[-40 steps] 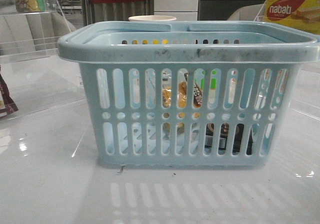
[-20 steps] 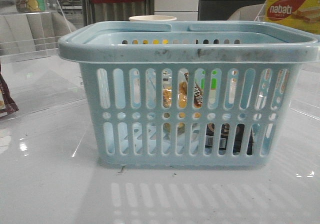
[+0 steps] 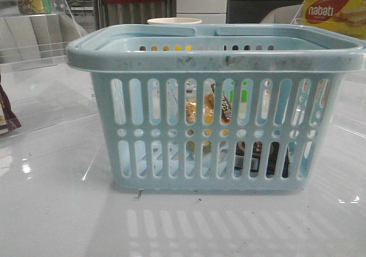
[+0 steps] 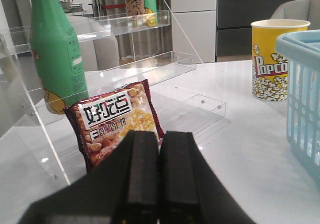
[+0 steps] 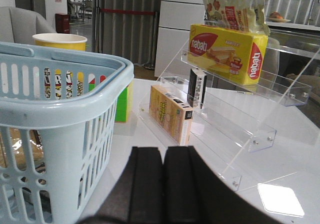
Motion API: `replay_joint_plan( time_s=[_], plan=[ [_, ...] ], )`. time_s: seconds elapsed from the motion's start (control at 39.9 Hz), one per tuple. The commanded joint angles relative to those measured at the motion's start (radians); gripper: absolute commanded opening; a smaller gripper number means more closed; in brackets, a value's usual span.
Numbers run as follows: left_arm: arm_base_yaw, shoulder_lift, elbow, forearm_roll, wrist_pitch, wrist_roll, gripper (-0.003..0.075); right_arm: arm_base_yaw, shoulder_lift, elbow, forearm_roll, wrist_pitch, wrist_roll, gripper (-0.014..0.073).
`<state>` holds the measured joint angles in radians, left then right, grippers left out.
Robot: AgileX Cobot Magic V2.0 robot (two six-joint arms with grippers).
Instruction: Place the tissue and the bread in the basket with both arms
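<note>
Seemingly nothing shifts across the front views: bread (image 3: 207, 109) and tissue (image 3: 260, 157) lie inside the basket (image 3: 217, 59), left gripper (image 4: 160, 171) and right gripper (image 5: 163, 181) pressed together, empty.

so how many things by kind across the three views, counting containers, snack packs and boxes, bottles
baskets: 1, the basket
popcorn cups: 1, popcorn cup
bottles: 1, green bottle
snack packets: 3, bread, maroon packet, packet on top of the nabati box
boxes: 4, nabati box, small yellow box, small black-and-white box, green box
tissue packs: 1, tissue
cans: 1, green can
total: 12
</note>
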<state>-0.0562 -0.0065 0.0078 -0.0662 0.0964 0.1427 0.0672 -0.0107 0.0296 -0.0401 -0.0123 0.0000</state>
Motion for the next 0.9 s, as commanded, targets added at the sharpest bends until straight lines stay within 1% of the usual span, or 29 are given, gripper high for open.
replay_joint_plan(
  time_s=[0.0, 0.38, 0.53, 0.88],
  plan=[
    [0.001, -0.017, -0.001, -0.006, -0.087, 0.002, 0.0097, -0.003, -0.019, 0.001, 0.002, -0.097, -0.006, 0.0058],
    [0.001, -0.017, -0.001, -0.006, -0.087, 0.002, 0.0097, -0.003, -0.020, 0.001, 0.003, -0.096, 0.000, 0.0058],
    [0.001, -0.017, -0.001, -0.006, -0.087, 0.002, 0.0097, -0.003, -0.020, 0.001, 0.003, -0.096, 0.057, 0.0058],
    [0.001, -0.017, -0.001, -0.006, -0.087, 0.002, 0.0097, -0.003, -0.020, 0.001, 0.003, -0.080, 0.060, 0.0058]
  ],
)
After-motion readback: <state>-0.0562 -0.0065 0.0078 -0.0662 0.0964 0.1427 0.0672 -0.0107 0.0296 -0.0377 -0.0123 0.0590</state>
